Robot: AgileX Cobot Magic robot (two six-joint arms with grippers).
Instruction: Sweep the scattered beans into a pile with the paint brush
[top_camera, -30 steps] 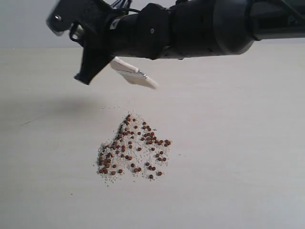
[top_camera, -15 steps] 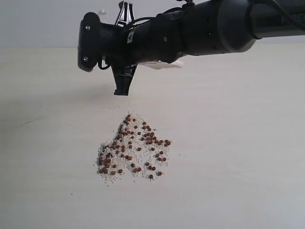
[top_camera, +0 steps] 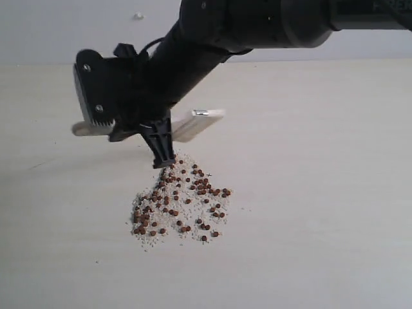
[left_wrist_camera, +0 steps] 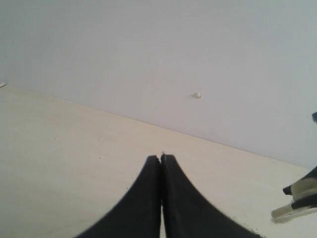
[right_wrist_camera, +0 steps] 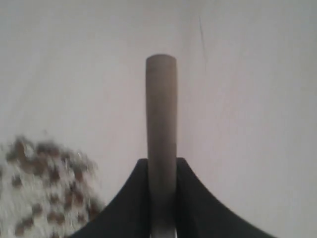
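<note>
A pale worktop (top_camera: 335,212) carries one loose pile (top_camera: 180,206) of reddish-brown beans (top_camera: 205,191) mixed with whitish grains. The right arm (top_camera: 257,19) reaches across above the pile, and the right gripper (top_camera: 164,161) hangs at the pile's far edge, its tip just over the outermost grains. Its fingers (right_wrist_camera: 198,198) are clamped on the paint brush (top_camera: 196,122), which is held roughly level above the far side of the pile, clear of the worktop, with no part of it touching the beans. The wrist camera shows the handle (right_wrist_camera: 161,114) jutting beyond the fingertips, the pile (right_wrist_camera: 44,188) off to one side. The left gripper (left_wrist_camera: 161,158) is away from the pile over bare worktop, fingers pressed together on nothing. The gathering looks largely done, with nearly every bean inside the one heap. What seems left is to draw in the thin, ragged fringe, where a few beans sit at the near and right-hand edges of the pile, and the brush is not yet down for that stroke
</note>
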